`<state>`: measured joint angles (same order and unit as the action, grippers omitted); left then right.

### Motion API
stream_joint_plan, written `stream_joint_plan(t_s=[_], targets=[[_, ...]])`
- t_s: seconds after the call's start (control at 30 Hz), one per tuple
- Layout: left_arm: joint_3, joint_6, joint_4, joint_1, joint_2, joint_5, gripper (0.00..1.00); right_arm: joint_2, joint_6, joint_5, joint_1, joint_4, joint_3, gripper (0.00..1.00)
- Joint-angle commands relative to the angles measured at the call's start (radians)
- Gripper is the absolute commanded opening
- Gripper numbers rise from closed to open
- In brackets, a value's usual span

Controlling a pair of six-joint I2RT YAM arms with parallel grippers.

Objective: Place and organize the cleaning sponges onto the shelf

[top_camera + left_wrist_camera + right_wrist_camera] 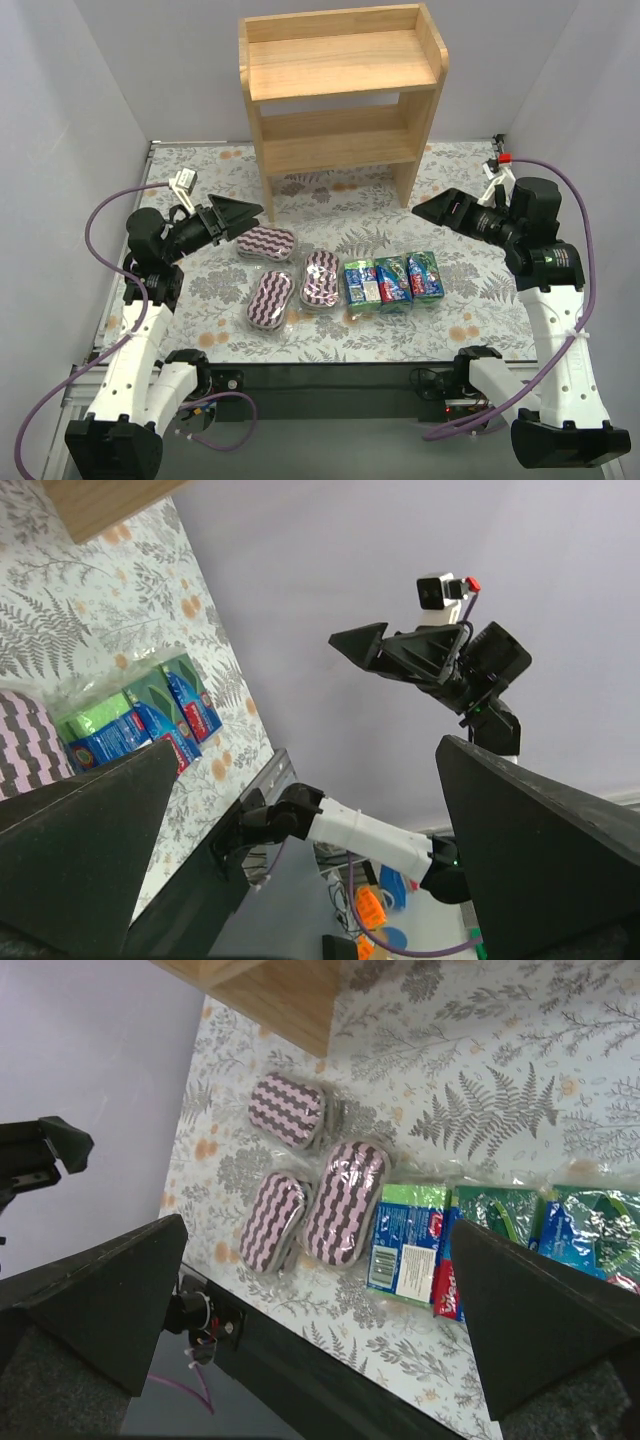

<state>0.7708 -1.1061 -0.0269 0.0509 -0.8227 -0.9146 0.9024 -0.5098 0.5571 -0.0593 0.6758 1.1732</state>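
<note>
Noted on table [460,335], near side of empty shelf [340,62]: three striped pads [270,298] left, three boxed packs [393,279] right. Left gripper [250,218] and right gripper [425,212] gaping wide, holding nothing. Recommend pinching one pad across its narrow width, lifting clear of close neighbours.

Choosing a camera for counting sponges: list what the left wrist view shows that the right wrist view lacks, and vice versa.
Left wrist only: the right arm from outside, with its white wrist camera. Right wrist only: all three oval purple-and-white striped pads in clear wrap, whole; the left wrist catches one pad's edge. Both: the three boxy green-blue-red printed packs, the floral tablecloth and a corner of the light wooden shelf.
</note>
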Motion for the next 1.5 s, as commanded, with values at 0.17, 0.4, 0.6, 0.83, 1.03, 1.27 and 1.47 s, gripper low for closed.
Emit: stream_joint_plan(t_s=[0.17, 0.4, 0.6, 0.83, 1.03, 1.27, 1.47], targets=[[-0.137, -0.250, -0.302, 0.003, 0.033, -0.116, 0.98, -0.007, 0.067, -0.123, -0.004, 0.178, -0.001, 0.99], [-0.159, -0.192, -0.193, 0.003, 0.040, -0.136, 0.98, -0.043, -0.081, -0.276, -0.002, 0.292, -0.197, 0.99], [-0.047, 0.052, 0.151, 0.004, 0.042, -0.083, 0.98, -0.207, -0.297, -0.356, -0.004, 0.314, -0.346, 0.98], [-0.045, 0.109, 0.283, 0.004, 0.040, -0.009, 0.93, -0.284, -0.461, -0.397, -0.004, 0.300, -0.478, 0.90], [-0.042, 0.140, 0.364, 0.004, 0.042, 0.046, 0.90, -0.352, -0.611, -0.398, -0.004, 0.205, -0.579, 0.75], [-0.030, 0.167, 0.446, 0.004, 0.045, 0.086, 0.89, -0.338, -0.659, -0.362, -0.002, 0.139, -0.676, 0.66], [-0.018, 0.187, 0.487, 0.004, 0.046, 0.094, 0.89, -0.333, -0.694, -0.399, -0.004, 0.050, -0.708, 0.63]])
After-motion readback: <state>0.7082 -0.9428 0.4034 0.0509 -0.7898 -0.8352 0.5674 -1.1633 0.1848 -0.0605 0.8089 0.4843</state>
